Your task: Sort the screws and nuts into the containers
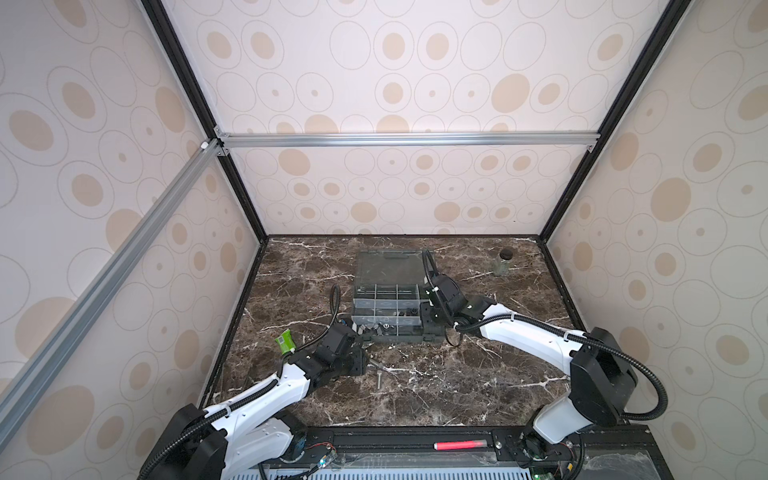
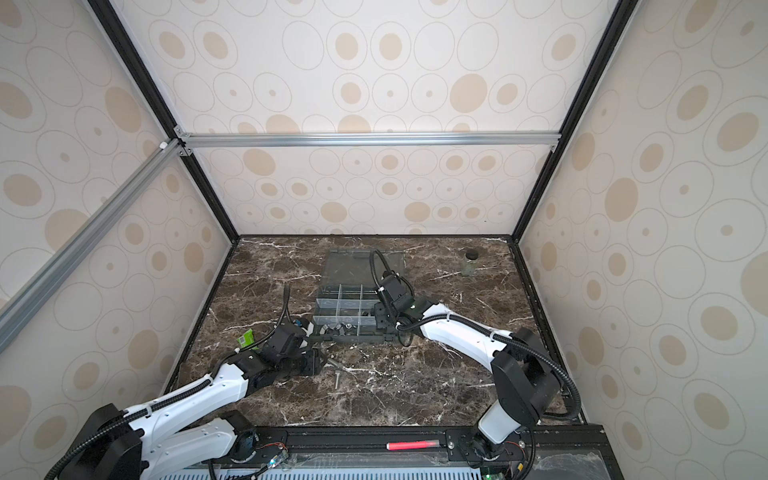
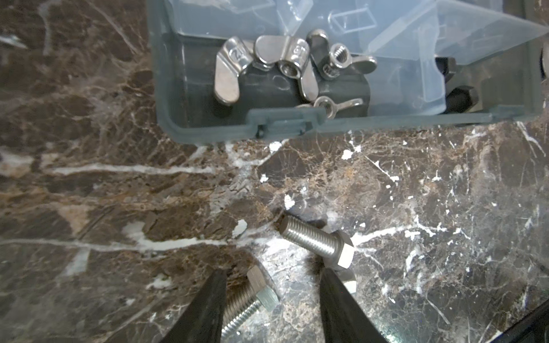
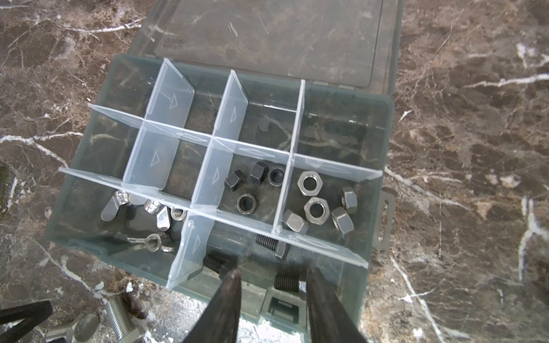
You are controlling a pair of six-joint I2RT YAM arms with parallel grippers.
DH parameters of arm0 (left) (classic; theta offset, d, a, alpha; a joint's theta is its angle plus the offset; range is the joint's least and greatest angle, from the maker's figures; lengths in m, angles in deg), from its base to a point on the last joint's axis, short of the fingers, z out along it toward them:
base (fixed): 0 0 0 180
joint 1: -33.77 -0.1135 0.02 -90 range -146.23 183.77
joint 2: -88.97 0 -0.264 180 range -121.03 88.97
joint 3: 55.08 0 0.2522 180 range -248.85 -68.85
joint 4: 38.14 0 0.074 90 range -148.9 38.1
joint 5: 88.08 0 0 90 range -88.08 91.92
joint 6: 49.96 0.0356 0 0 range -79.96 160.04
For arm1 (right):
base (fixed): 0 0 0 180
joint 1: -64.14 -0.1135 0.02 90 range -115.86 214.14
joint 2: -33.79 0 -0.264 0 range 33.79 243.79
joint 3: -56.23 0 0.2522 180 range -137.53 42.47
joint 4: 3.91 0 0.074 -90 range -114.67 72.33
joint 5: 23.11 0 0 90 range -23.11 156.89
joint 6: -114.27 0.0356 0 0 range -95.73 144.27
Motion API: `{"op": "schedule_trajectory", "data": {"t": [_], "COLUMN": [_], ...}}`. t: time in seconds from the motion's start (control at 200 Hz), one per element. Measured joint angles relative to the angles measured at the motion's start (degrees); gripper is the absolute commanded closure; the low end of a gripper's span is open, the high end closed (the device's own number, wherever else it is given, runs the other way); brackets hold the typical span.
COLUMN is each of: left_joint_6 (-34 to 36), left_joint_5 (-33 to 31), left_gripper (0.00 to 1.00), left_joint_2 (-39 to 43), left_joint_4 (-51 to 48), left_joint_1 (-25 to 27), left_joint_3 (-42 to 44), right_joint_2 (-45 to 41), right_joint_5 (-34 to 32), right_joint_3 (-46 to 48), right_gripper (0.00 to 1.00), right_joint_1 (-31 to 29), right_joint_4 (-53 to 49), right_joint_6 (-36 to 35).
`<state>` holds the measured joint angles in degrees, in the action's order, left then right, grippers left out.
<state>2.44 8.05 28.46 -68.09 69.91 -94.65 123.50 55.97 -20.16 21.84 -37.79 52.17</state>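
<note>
Screws (image 3: 318, 240), two silver, lie loose on the table (image 3: 118, 193): one just ahead of the left gripper (image 3: 273, 271), one between its parted, empty jaws. Right gripper (image 4: 273, 270) hovers with jaws apart, clamping nothing, over the containers (image 4: 383, 142), at the near cell holding three black screws (image 4: 271, 243). Nuts (image 4: 309, 184) sit in cells: five silver hex, four black, four wing (overlapping, rough count).
</note>
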Motion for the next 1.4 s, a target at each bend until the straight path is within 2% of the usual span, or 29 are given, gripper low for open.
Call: {"op": "schedule_trajectory", "data": {"t": [0.285, 0.67, 0.985, 1.205, 1.4], "left_joint_6": [-0.6, -2.3, -3.5, -3.5, -3.5], "left_joint_5": [-0.2, -3.5, -8.2, -10.6, -11.9], "left_gripper": [0.46, 0.52, 0.71, 0.8, 0.94], "left_joint_2": [-2.8, -5.6, -9.1, -11.3, -12.3], "left_joint_4": [0.1, 0.1, -1.7, -2.8, -2.9], "left_joint_1": [2.7, 8.3, 10.7, 12.0, 12.5], "left_joint_3": [1.1, 1.0, -1.3, -2.8, -3.5], "right_joint_2": [-1.1, -1.7, -1.7, -1.8, -1.8], "right_joint_5": [-0.1, -0.1, -0.1, -0.1, -0.1], "right_joint_3": [1.1, 1.7, 2.3, 2.5, 2.5], "right_gripper": [0.6, 0.6, 0.6, 0.59, 0.6], "right_joint_1": [0.0, 0.0, 0.0, 0.0, 0.0], "right_joint_4": [0.4, 1.1, 1.4, 1.4, 1.4], "right_joint_6": [0.8, 1.7, 1.9, 1.9, 1.9]}}
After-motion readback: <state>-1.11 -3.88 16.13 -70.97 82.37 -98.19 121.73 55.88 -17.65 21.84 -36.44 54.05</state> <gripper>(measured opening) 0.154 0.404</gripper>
